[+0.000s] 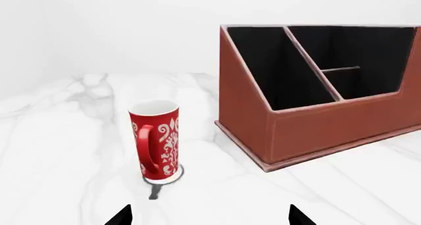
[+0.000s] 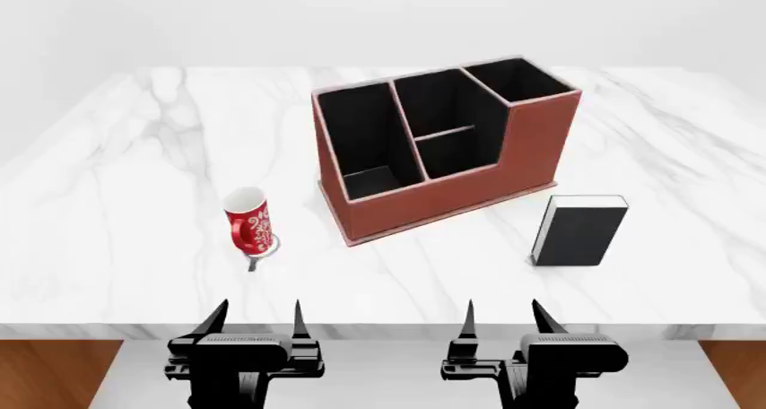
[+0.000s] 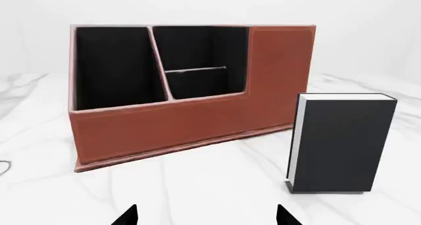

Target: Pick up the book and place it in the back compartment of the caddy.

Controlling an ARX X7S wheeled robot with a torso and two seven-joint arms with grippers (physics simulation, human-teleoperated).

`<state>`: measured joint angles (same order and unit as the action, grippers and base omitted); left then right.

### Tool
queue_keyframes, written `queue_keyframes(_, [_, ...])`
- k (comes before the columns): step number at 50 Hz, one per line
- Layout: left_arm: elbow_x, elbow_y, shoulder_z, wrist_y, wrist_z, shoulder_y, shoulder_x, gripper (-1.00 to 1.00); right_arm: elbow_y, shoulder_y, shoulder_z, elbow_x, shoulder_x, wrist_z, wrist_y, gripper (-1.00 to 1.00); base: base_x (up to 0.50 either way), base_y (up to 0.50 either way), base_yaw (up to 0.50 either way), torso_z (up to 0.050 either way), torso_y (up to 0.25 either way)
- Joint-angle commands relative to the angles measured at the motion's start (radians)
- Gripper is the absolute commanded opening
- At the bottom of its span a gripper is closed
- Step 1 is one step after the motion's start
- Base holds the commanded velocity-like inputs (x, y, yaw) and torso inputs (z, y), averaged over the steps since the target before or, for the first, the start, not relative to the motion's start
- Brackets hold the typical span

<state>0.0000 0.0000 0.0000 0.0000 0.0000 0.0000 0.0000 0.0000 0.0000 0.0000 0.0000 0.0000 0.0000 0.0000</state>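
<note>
So the book (image 2: pixel 580 231) is standing upright on the white marble table (image 2: pixel 108 203), near the front edge on the right, just beside the caddy (image 2: pixel 446 149) but not touching it. Bare marble between them, and more open room out to the table's right edge. It's a thin black hardback with white page edges, flat plain cover.

The caddy sits mid-table, turned at an angle, reddish-brown leathery walls, black inside, stepped so the far right end stands taller. All cells look open from above.

A red patterned mug (image 2: pixel 247 221) stands left of the caddy, well apart from the book.

Both the left gripper (image 2: pixel 254 324) and right gripper (image 2: pixel 503 324) hover at the near edge, fingers spread, holding nothing.
</note>
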Motion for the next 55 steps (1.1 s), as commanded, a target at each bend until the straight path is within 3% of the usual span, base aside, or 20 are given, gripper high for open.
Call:
queue_keyframes(1, [-0.015, -0.006, 0.018, 0.004, -0.018, -0.001, -0.016, 1.0, -0.004, -0.001, -0.019, 0.019, 0.015, 0.02, 0.001, 1.0, 0.0, 0.0, 0.0, 0.0, 0.0])
queue_keyframes(24, [-0.045, -0.016, 0.092, 0.0, -0.079, -0.009, -0.068, 1.0, 0.002, 0.003, -0.081, 0.071, 0.066, 0.074, -0.004, 1.0, 0.0, 0.0, 0.0, 0.0, 0.0])
queue_keyframes(25, [-0.282, -0.501, 0.23, 0.254, -0.048, -0.117, -0.051, 1.0, 0.415, 0.174, -0.208, 0.114, 0.06, 0.183, 0.095, 1.0, 0.0, 0.0, 0.0, 0.0, 0.0])
queue_keyframes(26, [0.013, -0.015, 0.025, -0.005, -0.012, -0.005, -0.011, 1.0, 0.0, 0.0, -0.015, 0.014, 0.009, 0.008, 0.0, 1.0, 0.0, 0.0, 0.0, 0.0, 0.0])
queue_keyframes(49, [0.027, 0.012, 0.111, -0.024, -0.083, -0.006, -0.074, 1.0, 0.037, 0.011, -0.092, 0.067, 0.063, 0.067, -0.006, 1.0, 0.0, 0.0, 0.0, 0.0, 0.0])
queue_keyframes(55, [0.023, 0.17, 0.081, 0.008, -0.119, 0.022, -0.091, 1.0, -0.112, -0.018, -0.063, 0.097, 0.085, 0.09, -0.011, 1.0, 0.0, 0.0, 0.0, 0.0, 0.0])
